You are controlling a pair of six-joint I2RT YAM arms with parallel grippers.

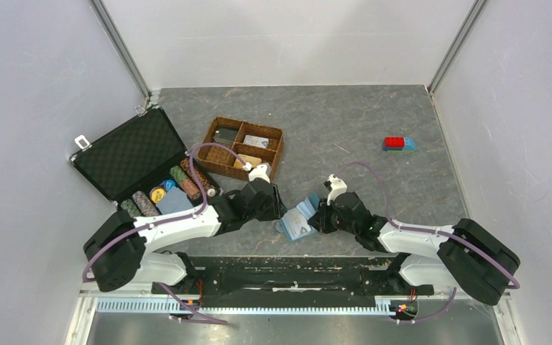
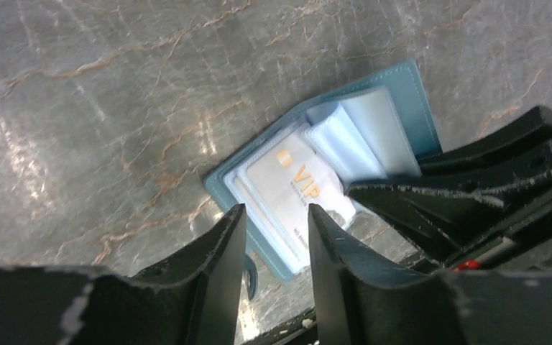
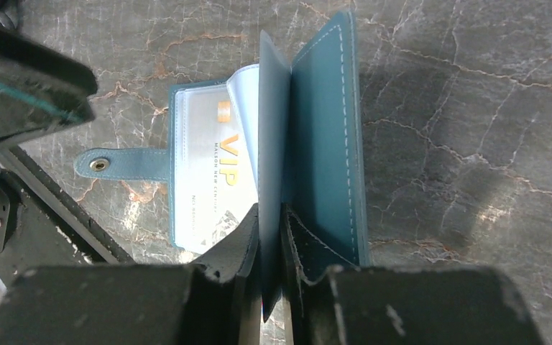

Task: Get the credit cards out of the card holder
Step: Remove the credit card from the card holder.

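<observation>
My right gripper (image 3: 271, 223) pinches the card holder (image 3: 323, 144) by one upright leaf. My left gripper (image 2: 277, 219), half-open and empty (hovering over the holder), should straddle the VIP card (image 2: 291, 180) squarely.

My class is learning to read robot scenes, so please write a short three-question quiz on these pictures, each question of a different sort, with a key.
1. True or false: the card holder is folded shut.
2. Pick one. The right gripper is: A open in mid-air; B shut on a leaf of the card holder; C out of view.
3. Short answer: which word stands in gold letters on the credit card in front of the open left gripper?
Key: 1 false; 2 B; 3 VIP.
</observation>
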